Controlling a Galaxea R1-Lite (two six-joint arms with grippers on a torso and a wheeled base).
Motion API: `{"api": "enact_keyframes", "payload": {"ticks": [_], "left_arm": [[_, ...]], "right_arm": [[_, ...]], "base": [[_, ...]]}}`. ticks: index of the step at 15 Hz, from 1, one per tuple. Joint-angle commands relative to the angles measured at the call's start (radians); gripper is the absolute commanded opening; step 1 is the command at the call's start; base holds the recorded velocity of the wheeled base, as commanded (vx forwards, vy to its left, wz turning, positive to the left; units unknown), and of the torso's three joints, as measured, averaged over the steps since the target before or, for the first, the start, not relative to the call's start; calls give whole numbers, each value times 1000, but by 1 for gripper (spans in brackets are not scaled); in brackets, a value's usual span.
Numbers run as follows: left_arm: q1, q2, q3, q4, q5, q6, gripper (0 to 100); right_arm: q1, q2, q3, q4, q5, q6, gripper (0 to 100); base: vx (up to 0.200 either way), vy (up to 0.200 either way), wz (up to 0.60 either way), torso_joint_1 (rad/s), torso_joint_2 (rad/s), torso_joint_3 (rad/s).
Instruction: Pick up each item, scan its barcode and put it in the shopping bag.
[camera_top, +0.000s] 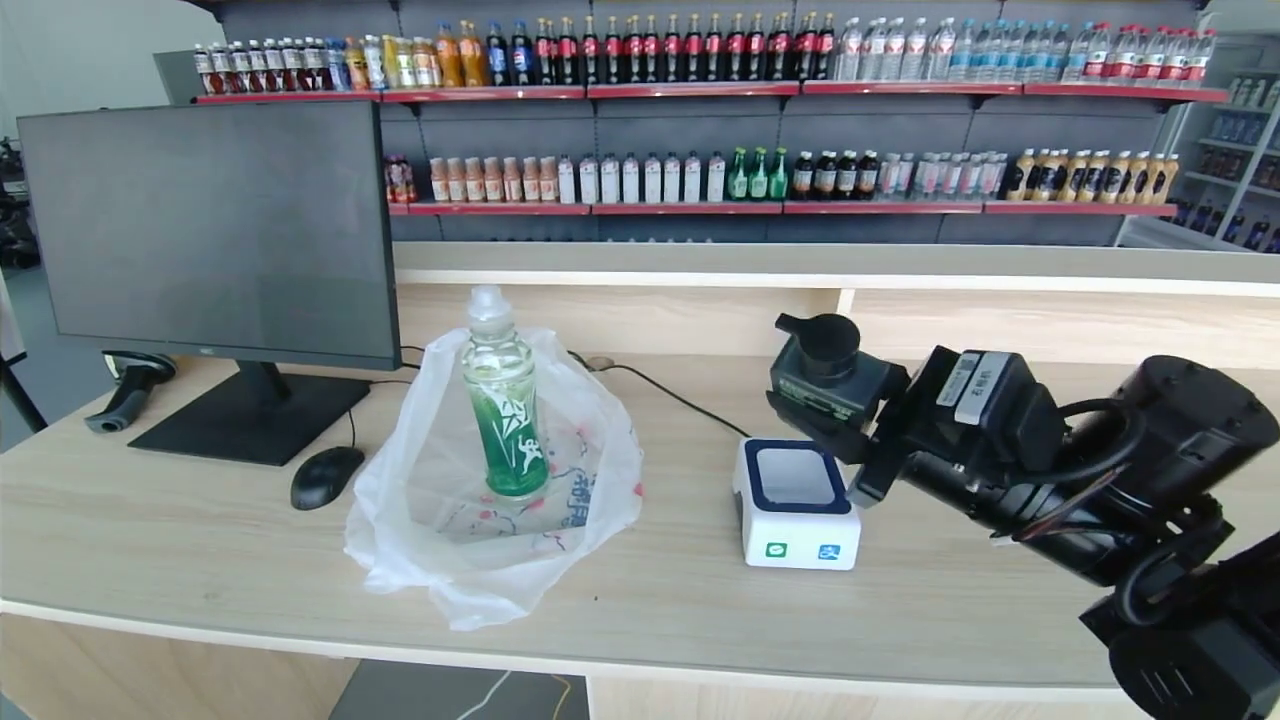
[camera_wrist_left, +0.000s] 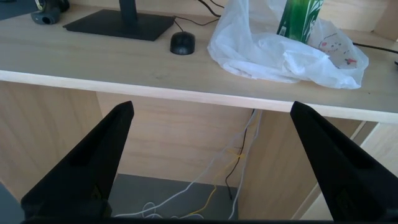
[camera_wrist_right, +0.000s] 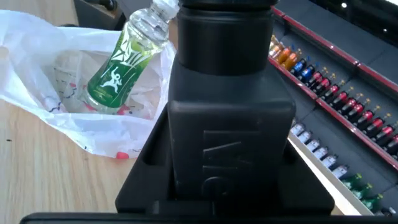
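Black bottle (camera_top: 828, 385) hangs clamped in the right gripper (camera_top: 868, 425), cap up and tilted, just above the scanner (camera_top: 797, 500) at its far edge. Shopping bag (camera_top: 470, 580), with a green bottle (camera_top: 505, 420) upright inside, lies to the robot's left of it. Left gripper (camera_wrist_left: 211, 109) gapes wide below the counter edge. You cannot see the barcode; the right gripper's fingers are in view.

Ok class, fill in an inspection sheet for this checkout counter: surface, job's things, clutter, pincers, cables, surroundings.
Surface: pale wooden counter.
Job's things: green bottle upright in shopping bag; dark bottle near barcode scanner.
Clutter: monitor, mouse, handheld scanner.
Pincers: left pincer open, below counter edge; right pincer shut on dark bottle.
Cables: cable across counter; wires hang beneath.
Surroundings: drink shelves behind.
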Motion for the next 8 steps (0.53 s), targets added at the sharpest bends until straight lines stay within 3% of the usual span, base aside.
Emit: {"api": "enact_keyframes", "payload": {"ticks": [1, 5, 8], "left_arm": [[0, 0, 0, 0, 0, 2, 100], [0, 0, 0, 0, 0, 3, 100], [0, 0, 0, 0, 0, 3, 100]], "right_arm": [[-5, 34, 28, -1, 12, -46, 0], [-38, 83, 38, -1, 38, -215, 0], [-71, 161, -24, -1, 125, -325, 0]], "base": [[0, 0, 0, 0, 0, 0], [0, 0, 0, 0, 0, 0], [0, 0, 0, 0, 0, 0]]}}
